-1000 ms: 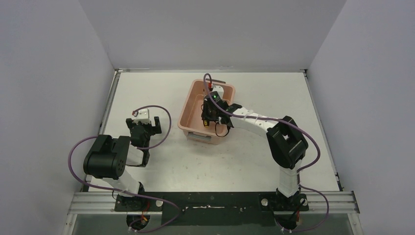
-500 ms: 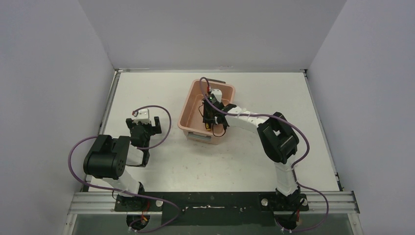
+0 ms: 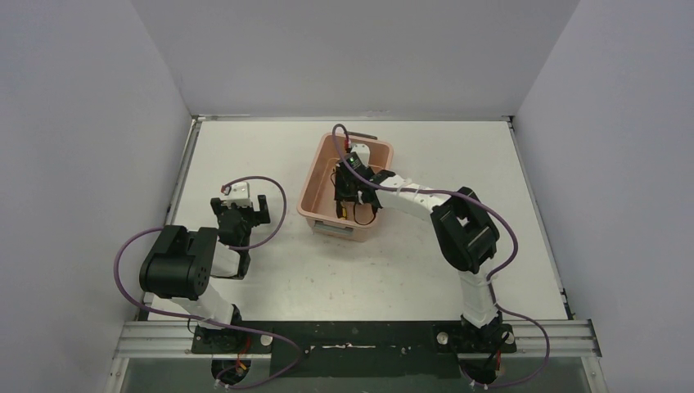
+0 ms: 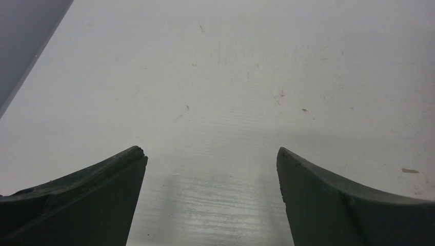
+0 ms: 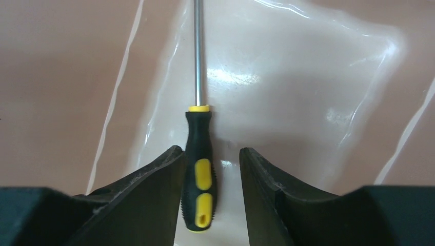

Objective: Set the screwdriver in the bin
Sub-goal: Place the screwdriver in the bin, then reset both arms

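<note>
The salmon-pink bin point(image 3: 315, 176) stands at the middle back of the table. My right gripper point(image 3: 347, 201) reaches down into it. In the right wrist view the screwdriver point(image 5: 199, 169), with a yellow-and-black handle and a thin metal shaft, lies on the bin's glossy floor point(image 5: 287, 102). The handle sits between the jaws of my right gripper point(image 5: 210, 149), close against the left finger point(image 5: 154, 184), with a clear gap to the right finger point(image 5: 267, 184). The jaws stand apart and do not clamp it. My left gripper point(image 3: 250, 205) is open and empty over bare table, as the left wrist view point(image 4: 210, 151) shows.
The bin's walls point(image 5: 61, 77) rise close on both sides of my right gripper. A dark handle point(image 3: 366, 136) sits on the bin's far short end. Grey walls close the table at left, back and right. Purple cables loop by both arms.
My right arm has pulled its elbow in and the gripper has shifted slightly left and deeper in the bin. The left arm has not moved.
</note>
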Robot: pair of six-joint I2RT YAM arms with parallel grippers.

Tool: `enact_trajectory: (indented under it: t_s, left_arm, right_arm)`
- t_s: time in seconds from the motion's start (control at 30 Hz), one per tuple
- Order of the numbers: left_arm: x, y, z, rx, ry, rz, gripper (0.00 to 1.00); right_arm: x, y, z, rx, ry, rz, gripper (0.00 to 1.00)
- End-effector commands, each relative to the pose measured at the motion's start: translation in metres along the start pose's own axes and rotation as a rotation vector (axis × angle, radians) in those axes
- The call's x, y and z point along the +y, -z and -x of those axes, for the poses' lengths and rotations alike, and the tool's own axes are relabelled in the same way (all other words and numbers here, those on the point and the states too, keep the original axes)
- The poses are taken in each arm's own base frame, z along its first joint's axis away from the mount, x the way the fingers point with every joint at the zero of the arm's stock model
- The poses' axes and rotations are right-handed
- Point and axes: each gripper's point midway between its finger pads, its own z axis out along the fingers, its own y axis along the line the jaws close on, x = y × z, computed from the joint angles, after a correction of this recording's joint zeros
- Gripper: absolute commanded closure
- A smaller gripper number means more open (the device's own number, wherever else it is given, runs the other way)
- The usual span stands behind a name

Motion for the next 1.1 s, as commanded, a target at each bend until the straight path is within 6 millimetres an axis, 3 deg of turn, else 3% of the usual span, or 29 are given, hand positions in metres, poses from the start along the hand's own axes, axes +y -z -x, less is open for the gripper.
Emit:
enact_trajectory:
  t_s: [0.0, 0.17, 0.23, 0.33, 0.37, 0.4, 0.53, 0.67, 0.87, 1.07]
  left_arm:
    - [-0.001, -0.001, 0.015, -0.051, 0.013, -0.002, 0.03]
    - [-0.001, -0.001, 0.015, -0.05, 0.013, -0.002, 0.03]
    - [-0.001, -0.001, 0.015, -0.051, 0.014, -0.002, 0.03]
    - [0.0, -0.001, 0.015, -0.05, 0.012, -0.001, 0.03]
    - [0.0, -0.001, 0.015, -0.05, 0.013, -0.002, 0.03]
    - [-0.001, -0.001, 0.015, -0.05, 0.013, -0.003, 0.03]
    - [-0.001, -0.001, 0.015, -0.05, 0.013, -0.002, 0.03]
    - [0.0, -0.001, 0.014, -0.05, 0.012, -0.002, 0.03]
    - [-0.001, -0.001, 0.015, -0.052, 0.012, -0.002, 0.03]
    - [-0.001, -0.001, 0.015, -0.05, 0.013, -0.002, 0.03]
  right_arm:
    - [0.015, 0.03, 0.045, -0.113, -0.001, 0.032, 0.56]
    - [0.021, 0.063, 0.074, -0.195, 0.027, 0.038, 0.55]
    - [0.023, 0.078, 0.086, -0.227, 0.039, 0.045, 0.5]
    - [0.027, 0.101, 0.104, -0.277, 0.061, 0.07, 0.31]
    - [0.028, 0.109, 0.109, -0.294, 0.066, 0.076, 0.09]
    - [0.028, 0.119, 0.118, -0.32, 0.071, 0.079, 0.01]
    - [0.025, 0.145, 0.134, -0.368, 0.079, 0.077, 0.0]
    - [0.012, 0.159, 0.141, -0.382, 0.074, 0.073, 0.0]
    - [-0.037, 0.17, 0.151, -0.373, 0.079, 0.027, 0.0]
    - [-0.111, 0.172, 0.151, -0.347, 0.137, -0.104, 0.0]
